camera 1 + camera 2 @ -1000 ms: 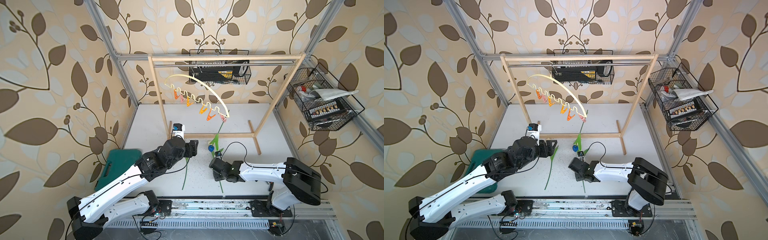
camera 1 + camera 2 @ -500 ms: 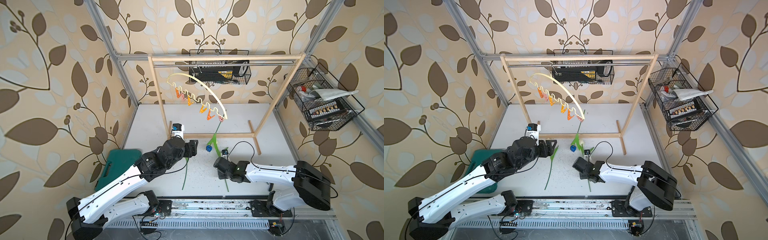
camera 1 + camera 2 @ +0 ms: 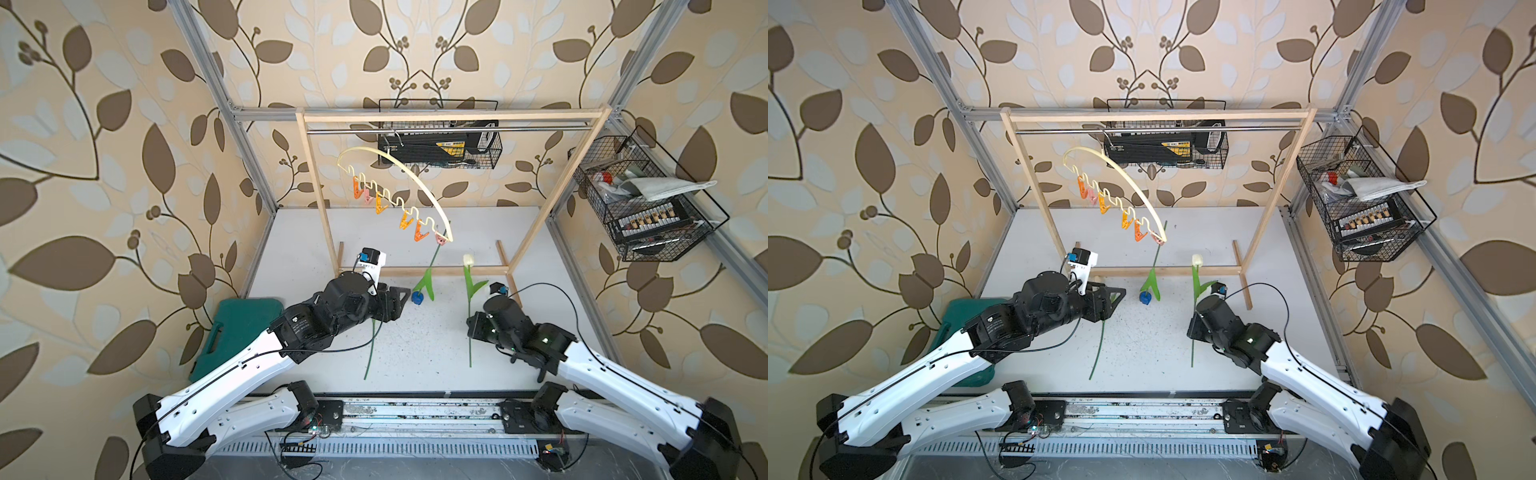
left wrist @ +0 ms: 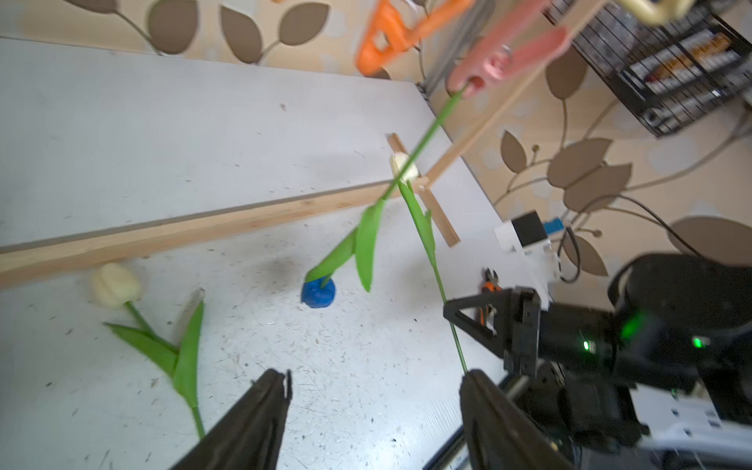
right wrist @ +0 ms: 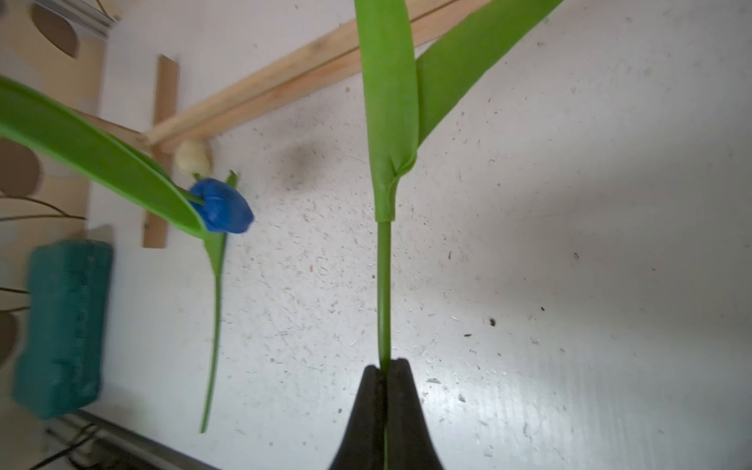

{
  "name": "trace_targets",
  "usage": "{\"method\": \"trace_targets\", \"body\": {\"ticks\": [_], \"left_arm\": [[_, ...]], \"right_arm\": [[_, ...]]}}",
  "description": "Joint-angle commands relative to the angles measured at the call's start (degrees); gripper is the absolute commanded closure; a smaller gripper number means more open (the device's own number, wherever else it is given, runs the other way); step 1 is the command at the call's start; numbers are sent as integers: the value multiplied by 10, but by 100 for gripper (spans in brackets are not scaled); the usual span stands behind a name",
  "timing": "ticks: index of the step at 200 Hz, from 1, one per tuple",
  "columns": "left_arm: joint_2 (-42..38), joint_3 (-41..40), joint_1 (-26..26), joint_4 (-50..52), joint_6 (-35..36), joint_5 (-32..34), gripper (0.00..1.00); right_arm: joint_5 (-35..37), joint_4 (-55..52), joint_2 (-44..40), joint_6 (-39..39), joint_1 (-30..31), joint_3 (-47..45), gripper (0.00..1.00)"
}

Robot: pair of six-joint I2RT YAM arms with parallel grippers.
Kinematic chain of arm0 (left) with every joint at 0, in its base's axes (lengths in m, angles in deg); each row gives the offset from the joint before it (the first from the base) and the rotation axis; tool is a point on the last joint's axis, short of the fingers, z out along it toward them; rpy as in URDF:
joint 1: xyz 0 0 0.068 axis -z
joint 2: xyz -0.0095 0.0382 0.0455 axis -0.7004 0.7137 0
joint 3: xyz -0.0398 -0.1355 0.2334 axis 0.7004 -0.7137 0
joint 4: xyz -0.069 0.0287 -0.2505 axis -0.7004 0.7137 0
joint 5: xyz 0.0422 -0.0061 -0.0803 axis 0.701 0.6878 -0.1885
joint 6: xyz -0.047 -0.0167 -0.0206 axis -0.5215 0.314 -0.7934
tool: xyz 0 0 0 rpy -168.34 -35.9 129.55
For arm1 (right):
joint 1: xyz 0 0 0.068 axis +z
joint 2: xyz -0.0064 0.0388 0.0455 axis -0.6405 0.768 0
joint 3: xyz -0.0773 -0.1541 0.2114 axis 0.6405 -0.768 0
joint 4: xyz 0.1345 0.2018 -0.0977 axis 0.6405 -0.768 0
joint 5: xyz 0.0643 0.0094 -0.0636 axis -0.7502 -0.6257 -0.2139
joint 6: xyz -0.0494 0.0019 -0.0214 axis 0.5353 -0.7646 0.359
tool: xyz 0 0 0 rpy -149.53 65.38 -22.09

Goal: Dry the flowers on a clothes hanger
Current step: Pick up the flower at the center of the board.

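The cream clothes hanger (image 3: 399,166) hangs from the rack's metal rod, with small clothespins along its wavy bar. A blue-headed flower (image 3: 417,297) dangles head down from the pink pin (image 4: 500,61) at the hanger's low end. My right gripper (image 3: 471,326) is shut on the thin stem (image 5: 383,285) of a cream-headed flower (image 3: 468,260), whose head points toward the rack. Another cream flower (image 4: 116,285) lies on the table, and its stem (image 3: 371,349) runs out from under my left arm. My left gripper (image 4: 374,376) is open above the table beside the blue head, holding nothing.
The wooden rack (image 3: 453,118) spans the back, and its base bar (image 3: 449,271) crosses the table just behind the flowers. A green case (image 3: 237,328) lies at the table's left edge. Wire baskets hang on the back wall (image 3: 440,149) and the right wall (image 3: 640,208).
My right gripper has closed on the cream flower's stem and carried it to the right, away from the blue flower. The left gripper's jaws have narrowed slightly. The hanger has swung a little.
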Motion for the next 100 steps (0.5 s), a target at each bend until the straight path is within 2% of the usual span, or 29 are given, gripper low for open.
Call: {"method": "trace_targets", "body": {"ticks": [1, 14, 44, 62, 74, 100], "left_arm": [[34, 24, 10, -33, 61, -146, 35], [42, 26, 30, -39, 76, -154, 38], [7, -20, 55, -110, 67, -134, 34], [-7, -46, 59, -158, 50, -133, 28], [-1, -55, 61, -181, 38, -135, 24], [52, -39, 70, -199, 19, -142, 24]], "right_arm": [[-101, 20, -60, -74, -46, -11, 100], [-129, 41, -88, -125, -73, -15, 100], [-169, 108, -114, -275, -115, -34, 100], [-174, 171, -110, -367, -116, -59, 100], [-172, 173, -100, -378, -116, -50, 100], [-121, 108, -101, -343, -97, 3, 100]]}}
